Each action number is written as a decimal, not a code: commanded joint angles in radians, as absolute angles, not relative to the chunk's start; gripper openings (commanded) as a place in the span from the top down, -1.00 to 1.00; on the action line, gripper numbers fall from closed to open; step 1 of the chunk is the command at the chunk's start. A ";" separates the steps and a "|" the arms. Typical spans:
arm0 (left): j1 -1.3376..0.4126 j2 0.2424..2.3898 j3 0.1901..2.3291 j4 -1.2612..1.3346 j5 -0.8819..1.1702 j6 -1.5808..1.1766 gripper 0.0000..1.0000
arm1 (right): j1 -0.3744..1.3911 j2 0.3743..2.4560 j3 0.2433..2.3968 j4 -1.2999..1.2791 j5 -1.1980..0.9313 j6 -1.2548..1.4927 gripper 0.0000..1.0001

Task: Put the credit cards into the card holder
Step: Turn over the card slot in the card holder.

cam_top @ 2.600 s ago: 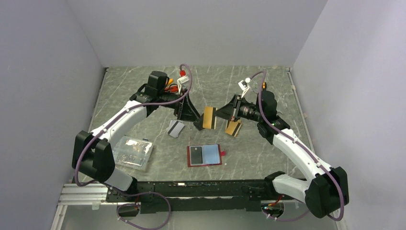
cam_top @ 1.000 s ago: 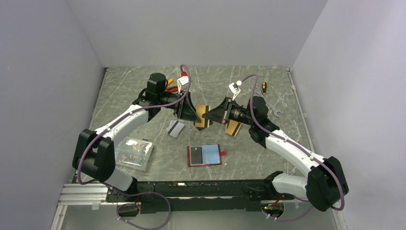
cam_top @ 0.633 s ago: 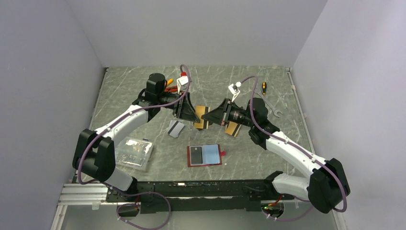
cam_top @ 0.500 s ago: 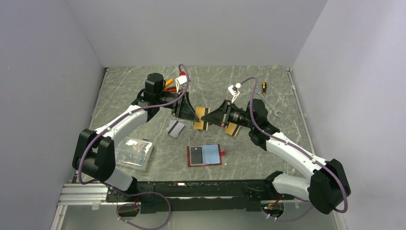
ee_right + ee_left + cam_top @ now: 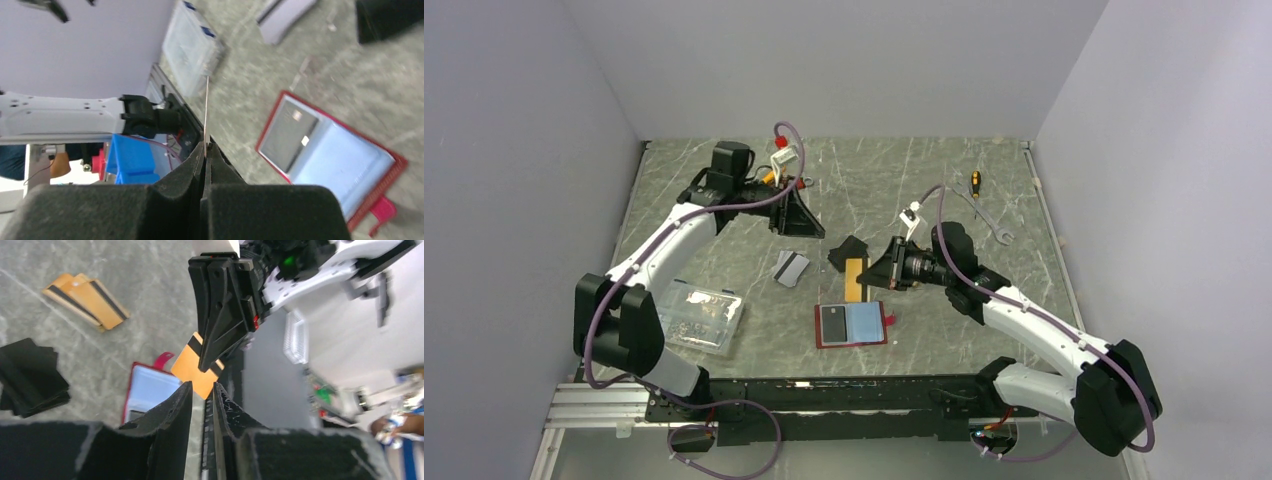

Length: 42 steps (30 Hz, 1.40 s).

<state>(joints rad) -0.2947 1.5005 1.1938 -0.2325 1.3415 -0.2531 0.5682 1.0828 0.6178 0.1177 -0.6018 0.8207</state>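
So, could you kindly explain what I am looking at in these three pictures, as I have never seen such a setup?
These are two robot arms bolted to the near edge of a table, each ending in a two-finger gripper. The wide picture comes from a fixed camera above and behind them. The other two come from a small camera on each wrist, so each shows its own black fingers at the bottom. The right gripper pinches an orange card near the open red card holder. The left gripper is empty, its fingers slightly apart. On the table lie a silver card, a black flat piece, a clear plastic box, a wrench and a screwdriver. The left wrist view also shows a stack of orange cards.
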 commanded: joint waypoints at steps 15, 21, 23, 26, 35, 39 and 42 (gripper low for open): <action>-0.656 1.585 0.985 -0.593 0.578 0.494 0.55 | 0.595 1.082 0.488 -0.265 -0.189 0.799 1.00; -0.717 1.611 0.967 -0.551 0.498 0.501 0.60 | 0.600 1.084 0.469 -0.249 -0.164 0.804 1.00; -0.732 1.616 0.955 -0.533 0.476 0.504 0.61 | 0.601 1.093 0.466 -0.232 -0.159 0.807 1.00; -0.746 1.618 0.938 -0.511 0.454 0.504 0.60 | 0.606 1.115 0.463 -0.197 -0.162 0.815 1.00; -0.768 1.632 0.923 -0.506 0.389 0.521 0.66 | 0.615 1.134 0.452 -0.165 -0.163 0.826 1.00; -0.773 1.638 0.923 -0.503 0.374 0.527 0.69 | 0.614 1.108 0.449 -0.175 -0.164 0.826 1.00; -0.776 1.641 0.924 -0.501 0.364 0.530 0.71 | 0.615 1.104 0.432 -0.142 -0.186 0.842 1.00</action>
